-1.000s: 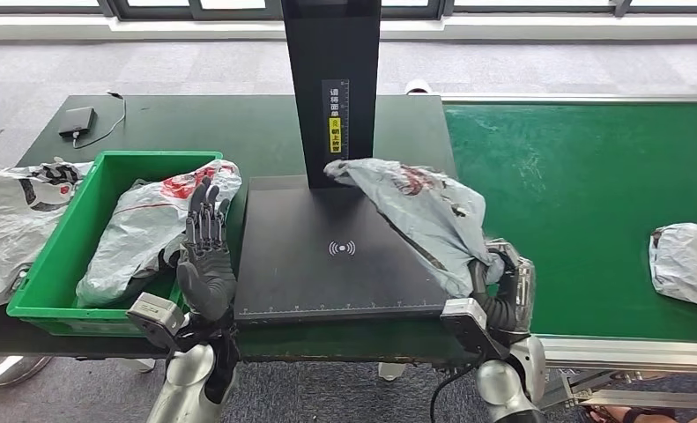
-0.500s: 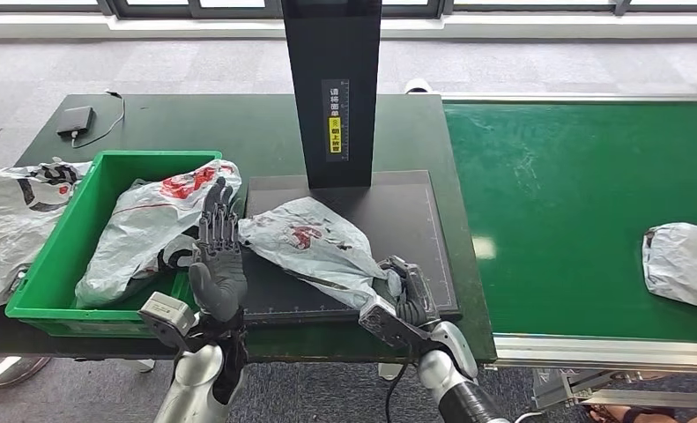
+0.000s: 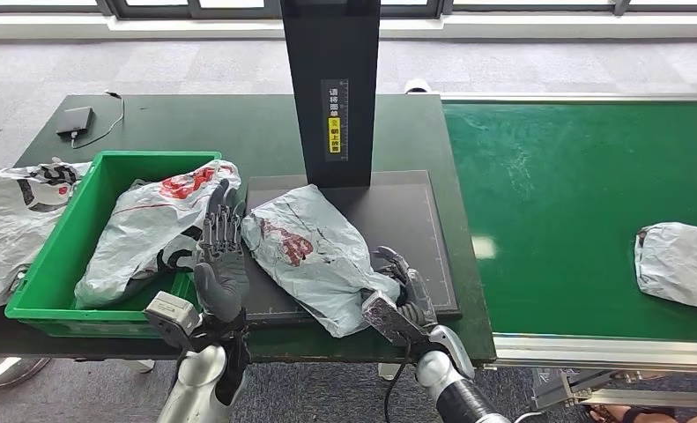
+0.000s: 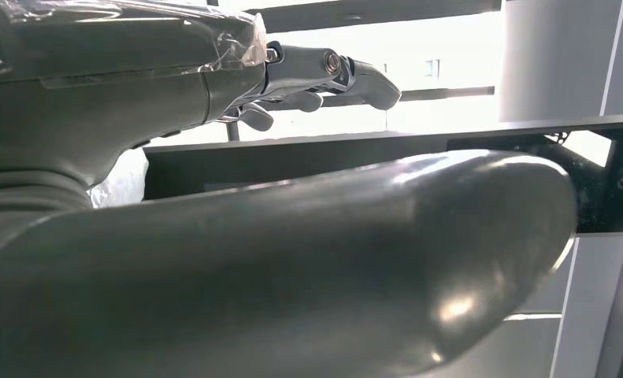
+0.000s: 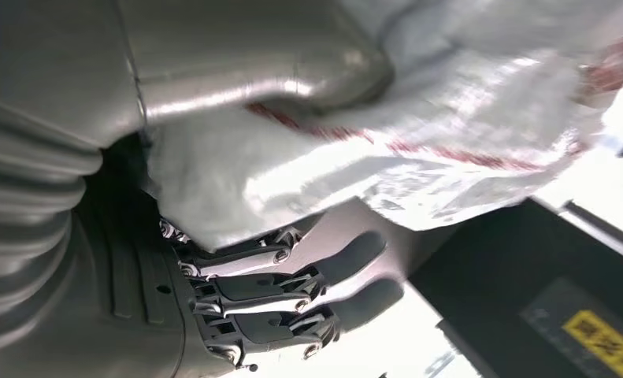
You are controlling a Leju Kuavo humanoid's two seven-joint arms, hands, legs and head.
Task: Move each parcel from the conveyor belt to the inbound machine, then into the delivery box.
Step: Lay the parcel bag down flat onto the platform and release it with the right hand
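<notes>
Your right hand (image 3: 396,295) is open at the near corner of the parcel (image 3: 309,251) — most of it lies on the black machine (image 3: 406,216). The bag could slip out. Your left hand (image 3: 218,256) waits beside the box (image 3: 63,256), fingers straight, spread — the bag may snag there.

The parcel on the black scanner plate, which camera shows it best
The head view: the whole grey parcel lies across the inbound machine's plate, its near corner by the open right hand. The right wrist view gives a blurred close-up of the parcel's plastic above that hand's fingers. The left wrist view is mostly hand.
</notes>
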